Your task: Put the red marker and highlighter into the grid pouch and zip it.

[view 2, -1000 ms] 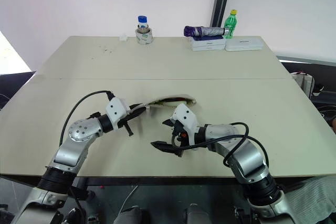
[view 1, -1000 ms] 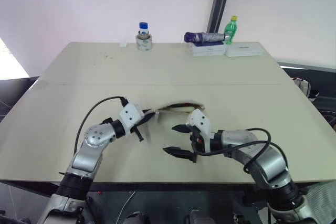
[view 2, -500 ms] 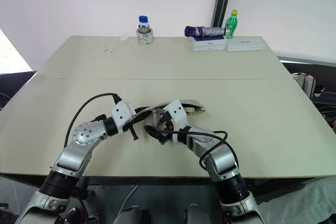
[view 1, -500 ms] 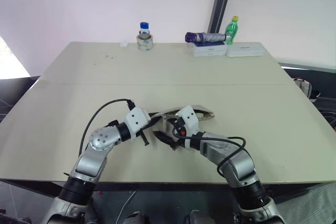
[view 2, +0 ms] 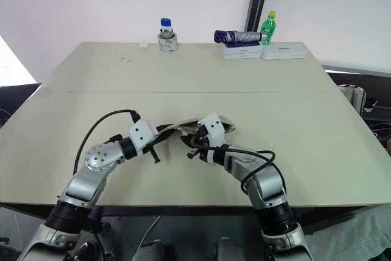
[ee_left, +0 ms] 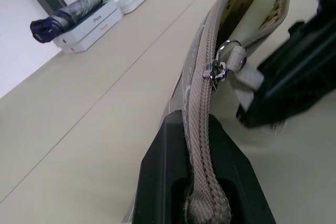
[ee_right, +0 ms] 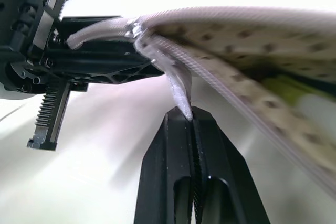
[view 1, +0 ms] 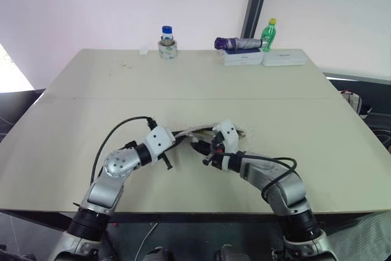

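The grid pouch is held just above the table's front middle, mouth partly open. My left gripper is shut on the pouch's zipper end. My right gripper is shut on the grey fabric tab of the zipper pull, close to the left gripper. Inside the dotted lining, something yellow-green shows that looks like the highlighter. The red marker is hidden. In the head views the two grippers meet at the pouch's left end, with the right gripper just right of the left gripper.
At the table's far edge stand a small blue-capped jar, a folded purple umbrella on white boxes, and a green bottle. The table's front edge runs close below both arms.
My right gripper, open a second ago, moved in to the pouch's left end and shut on the zipper pull tab. The left gripper kept its hold in place.
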Tool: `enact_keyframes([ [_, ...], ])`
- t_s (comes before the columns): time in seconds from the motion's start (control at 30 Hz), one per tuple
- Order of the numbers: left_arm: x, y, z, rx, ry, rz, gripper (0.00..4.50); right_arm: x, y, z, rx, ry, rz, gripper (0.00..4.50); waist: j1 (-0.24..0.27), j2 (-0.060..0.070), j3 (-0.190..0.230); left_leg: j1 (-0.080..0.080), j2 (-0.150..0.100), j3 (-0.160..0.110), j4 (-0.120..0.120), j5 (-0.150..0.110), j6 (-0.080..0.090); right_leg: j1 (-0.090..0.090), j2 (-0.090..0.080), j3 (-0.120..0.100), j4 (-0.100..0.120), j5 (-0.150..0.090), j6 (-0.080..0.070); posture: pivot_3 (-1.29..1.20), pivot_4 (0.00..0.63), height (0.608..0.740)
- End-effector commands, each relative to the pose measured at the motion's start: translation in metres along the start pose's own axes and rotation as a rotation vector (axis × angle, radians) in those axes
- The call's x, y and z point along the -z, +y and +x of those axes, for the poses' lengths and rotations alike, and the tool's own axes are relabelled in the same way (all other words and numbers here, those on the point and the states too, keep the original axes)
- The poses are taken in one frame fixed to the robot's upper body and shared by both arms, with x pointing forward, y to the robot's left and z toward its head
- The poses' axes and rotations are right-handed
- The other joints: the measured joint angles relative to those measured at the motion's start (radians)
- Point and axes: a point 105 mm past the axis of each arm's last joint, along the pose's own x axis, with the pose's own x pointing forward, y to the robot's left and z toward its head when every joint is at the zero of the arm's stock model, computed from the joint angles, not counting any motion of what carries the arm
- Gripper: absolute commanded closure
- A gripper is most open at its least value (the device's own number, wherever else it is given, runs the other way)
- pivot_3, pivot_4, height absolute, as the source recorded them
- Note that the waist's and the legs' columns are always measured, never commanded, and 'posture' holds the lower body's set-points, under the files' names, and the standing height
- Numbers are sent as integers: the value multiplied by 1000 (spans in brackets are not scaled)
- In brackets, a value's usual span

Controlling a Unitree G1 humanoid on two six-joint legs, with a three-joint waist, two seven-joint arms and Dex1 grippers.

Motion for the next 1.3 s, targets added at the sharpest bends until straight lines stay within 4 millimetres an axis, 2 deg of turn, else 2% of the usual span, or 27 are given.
enact_keyframes([
  [0.03,-2,9,-5,-23,-7,53,4500,-16,2,-8,-22,-42,-45,4473,-1,0,0,0,0,0,0,0,0,0,0,0,0,0,0,0,150,740],
  [0.13,4,14,-10,-34,17,68,4500,-17,0,-16,-38,-31,-53,4473,-1,0,0,0,0,0,0,0,0,0,0,0,0,0,0,0,150,740],
  [0.27,8,21,-17,-47,32,90,4500,-9,-10,-26,-31,33,-100,4473,0,0,0,0,0,0,0,0,0,0,0,0,0,0,0,0,150,740],
  [0.37,16,27,-24,-51,57,99,4500,-1,-28,-36,2,95,-117,4473,-1,0,0,0,0,0,0,0,0,0,0,0,0,0,0,0,150,740],
  [0.53,22,31,-33,-43,60,99,4500,-2,-52,-47,53,123,-146,4473,-2,0,0,0,0,0,0,0,0,0,0,0,0,0,0,0,150,740],
  [0.7,28,33,-44,-43,76,92,4500,2,-90,-66,173,188,-215,4473,-1,0,0,0,0,1,0,0,0,0,0,0,0,0,0,0,150,740],
  [0.83,30,31,-48,-32,76,85,4500,0,-112,-77,253,207,-245,4473,-1,0,0,0,0,1,0,0,0,0,0,0,0,0,0,0,150,740],
  [0.9,34,31,-50,-24,84,88,4500,-2,-116,-79,263,204,-272,4473,0,0,0,0,0,1,0,0,0,0,0,0,0,0,0,0,150,740],
  [1.0,36,31,-52,-10,76,64,4500,-9,-103,-73,185,166,-270,4473,0,0,0,0,0,1,0,0,0,0,0,0,0,0,0,0,150,740],
  [1.1,36,27,-56,55,57,-5,3446,-24,-91,-69,107,66,-205,3570,-1,0,0,0,0,2,0,0,0,0,0,0,0,0,0,0,150,740],
  [1.2,32,40,-59,-16,30,-44,1952,-23,-94,-70,116,80,-234,2093,-1,0,0,0,1,2,0,0,0,0,0,0,0,0,0,0,150,740],
  [1.3,19,53,-68,-82,-52,-300,444,-37,-101,-72,142,34,-240,586,-2,0,0,0,1,1,0,0,1,0,0,0,0,0,0,0,150,740],
])
